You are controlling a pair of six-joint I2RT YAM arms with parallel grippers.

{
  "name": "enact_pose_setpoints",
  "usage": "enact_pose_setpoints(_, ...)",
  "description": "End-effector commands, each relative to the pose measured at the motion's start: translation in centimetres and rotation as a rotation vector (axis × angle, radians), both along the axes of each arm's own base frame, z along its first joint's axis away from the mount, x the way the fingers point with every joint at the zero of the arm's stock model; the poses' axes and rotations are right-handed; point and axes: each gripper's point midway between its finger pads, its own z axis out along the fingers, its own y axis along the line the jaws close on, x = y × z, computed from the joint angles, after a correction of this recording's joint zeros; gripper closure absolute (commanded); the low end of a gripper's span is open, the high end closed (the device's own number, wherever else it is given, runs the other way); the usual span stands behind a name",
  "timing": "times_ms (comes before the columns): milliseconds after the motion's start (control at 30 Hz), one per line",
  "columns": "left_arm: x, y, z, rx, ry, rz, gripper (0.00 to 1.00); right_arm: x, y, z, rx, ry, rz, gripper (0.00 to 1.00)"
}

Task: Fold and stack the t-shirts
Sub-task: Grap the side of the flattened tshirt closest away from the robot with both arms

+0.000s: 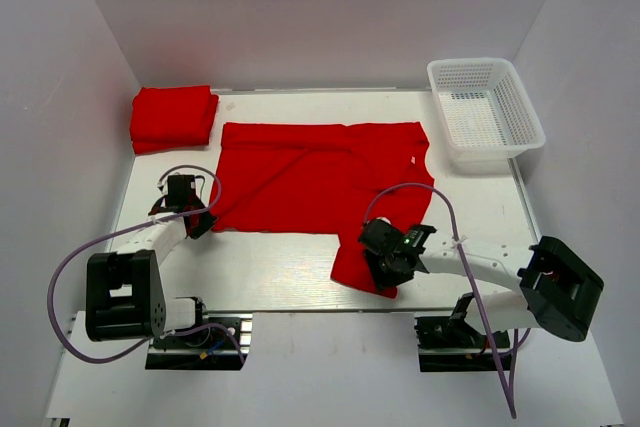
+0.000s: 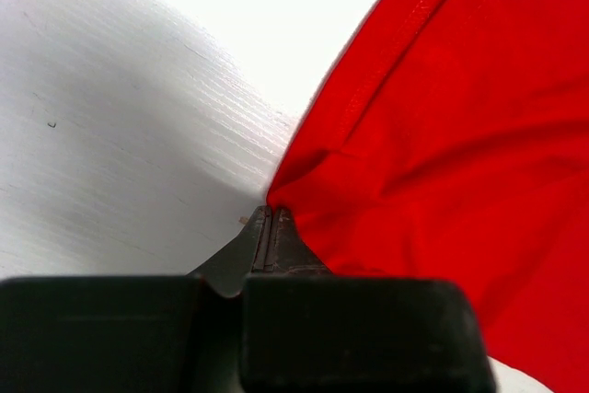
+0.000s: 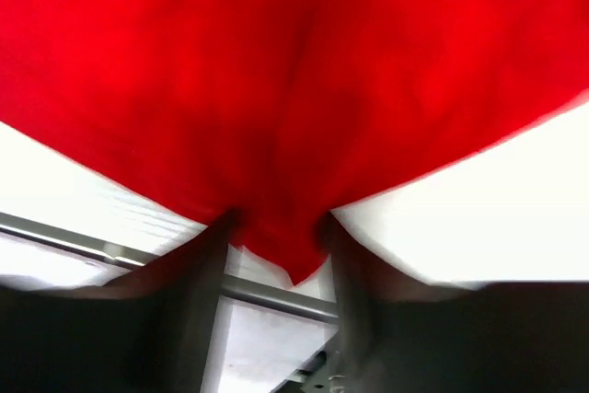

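The left gripper (image 2: 267, 216) is pressed together, pinching the near corner of the spread t-shirt (image 1: 310, 172). From there the cloth runs ahead and to its right. The right gripper (image 3: 274, 227) stands spread astride the opposite near corner (no firm pinch shows yet). The shirt's long axis lies from one gripper to the other, so each arm is nearest its own end. The folded shirts (image 1: 173, 117) sit beyond the left one.

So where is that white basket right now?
In the top view, the white basket sits at the far right corner of the table, just right of the spread-out red t-shirt, not touching it.
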Motion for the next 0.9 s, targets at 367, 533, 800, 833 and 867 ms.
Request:
enact_pose_setpoints(367, -3.4, -1.3, 2.1, -0.057, 0.065, 0.012, 1.0, -4.1, 1.2, 2.2, 0.159, 0.136, -0.013, 1.0)
enact_pose_setpoints(533, -4.4, -1.1, 2.9, -0.051, 0.065, 0.026, 1.0, -6.4, 1.5, 4.0, 0.259, 0.2, 0.108, 1.0)
enact_pose_setpoints(800, -3.7, -0.3, 3.2, -0.024, 0.09, 0.053, 1.0, -2.1, 0.4, 7.1, 0.183, 0.003, 0.001, 1.0)
enact_pose_setpoints(833, -3.4, -0.3, 3.3, -0.024, 0.09, 0.053, 1.0, -2.1, 0.6, 7.1, 0.195, 0.012, -0.022, 1.0)
enact_pose_setpoints(867, -3.1, -0.3, 3.5, -0.023, 0.077, 0.053, 1.0, -1.6, 0.4, 6.9, 0.175, 0.007, -0.049, 1.0)
